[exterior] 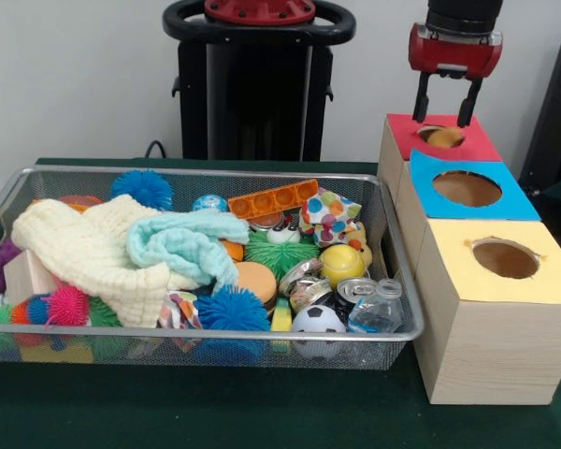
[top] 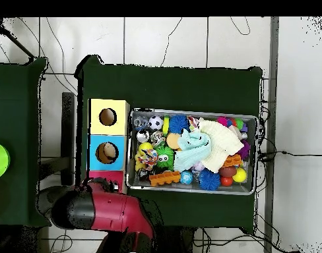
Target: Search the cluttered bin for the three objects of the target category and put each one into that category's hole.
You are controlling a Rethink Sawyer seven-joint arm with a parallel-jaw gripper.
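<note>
A dark green cloth covers the table, and behind it stands a plain pale wall with the robot's black pedestal against it. From above, the floor around the table is light tile crossed by loose cables, and a second green-topped surface with a lime-green round thing on it sits off to one side.

The claw hangs from the red wrist directly over the red-topped box, its two black fingers spread apart with nothing between them and touching nothing. Straight below it, inside the red box's round hole, something tan or yellowish shows; what it is cannot be told.

In the front view, the blue-topped box and then the yellow-topped box run in a row from below the claw toward the camera, each with an open round hole.

In that same view, the wire-mesh basket lies well to the left of the claw and lower down, beside the boxes. It is crammed: a cream knitted cloth and a mint-green cloth drape over the middle, with blue spiky balls, an orange studded bar, a small soccer ball, a clear plastic bottle, crushed cans and a yellow ball round them. Beside the yellow ball, at the basket's end nearest the claw, a spotted soft toy sits.
</note>
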